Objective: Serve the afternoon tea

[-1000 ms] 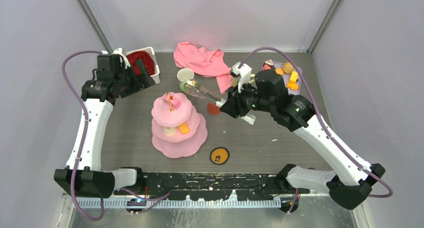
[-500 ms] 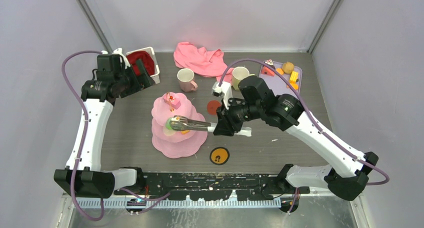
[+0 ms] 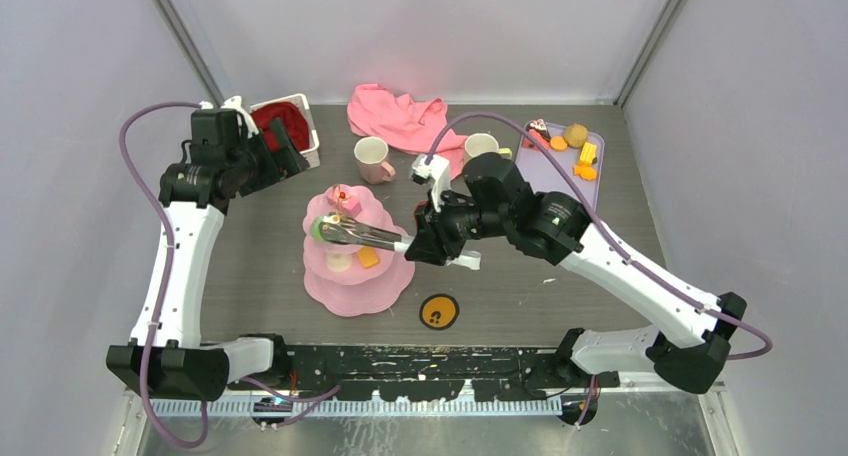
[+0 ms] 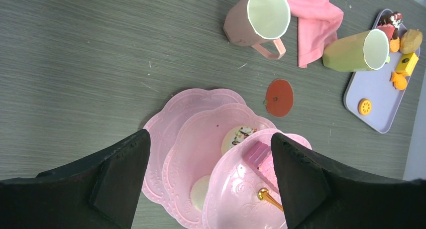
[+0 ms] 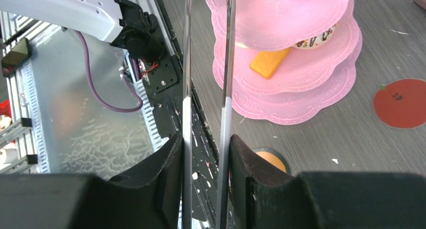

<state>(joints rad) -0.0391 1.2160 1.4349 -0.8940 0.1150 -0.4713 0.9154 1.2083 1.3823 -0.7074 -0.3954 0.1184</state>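
The pink three-tier cake stand (image 3: 340, 301) stands mid-table, with a pink cake piece (image 3: 350, 204) on its top tier and an orange pastry (image 3: 368, 258) on the middle tier. My right gripper (image 3: 420, 244) is shut on metal tongs (image 3: 365, 236), which pinch a green toy piece (image 3: 318, 226) over the left of the top tier. The right wrist view shows both tong arms (image 5: 228, 63) squeezed between my fingers (image 5: 166, 168). My left gripper (image 3: 278, 154) hangs open at the back left, with nothing between its jaws. Behind the stand are the pale pink mug (image 3: 372, 159) and the yellow-green mug (image 3: 480, 148).
A lilac tray (image 3: 592, 144) with several toy pastries sits back right. The pink cloth (image 3: 400, 116) lies at the back, and a white basket with red cloth (image 3: 285, 124) by my left gripper. A red apple coaster (image 4: 279, 97) and an orange disc (image 3: 438, 312) lie near the stand.
My right arm swung left and forward, carrying the tongs and green piece from beside the mugs to over the stand's top tier. The left arm has stayed put.
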